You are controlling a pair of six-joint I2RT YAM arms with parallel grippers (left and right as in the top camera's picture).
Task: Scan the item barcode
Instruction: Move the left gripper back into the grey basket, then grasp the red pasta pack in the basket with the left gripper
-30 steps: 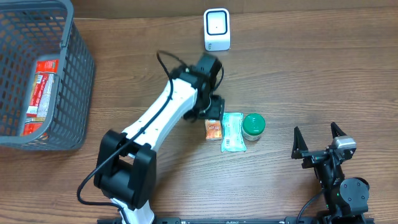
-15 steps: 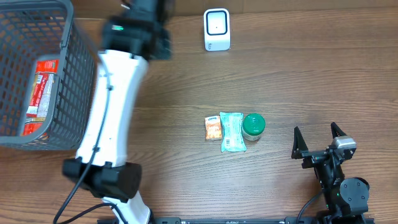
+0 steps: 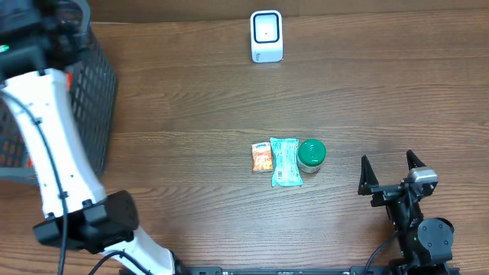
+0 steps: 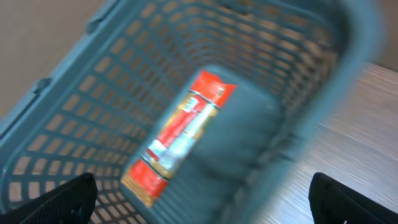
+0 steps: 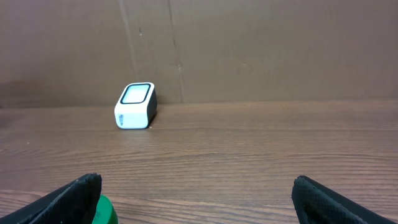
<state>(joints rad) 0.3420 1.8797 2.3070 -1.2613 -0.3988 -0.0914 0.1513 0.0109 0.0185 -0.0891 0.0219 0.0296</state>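
Blurred basket (image 4: 112, 81) at ten o'clock, red packet (image 4: 180, 134) inside, print unreadable, left end effector (image 4: 202, 190) and right end effector (image 5: 196, 186) spread wide, empty

The left wrist view is smeared: the basket (image 4: 124, 93) and the red packet (image 4: 180, 137) inside it are blurred, and the print is unreadable. Overhead, the basket runs off the left edge, partly under the left arm (image 3: 53, 130). The green jar (image 5: 104, 213) is cut off by the right wrist view's bottom edge.
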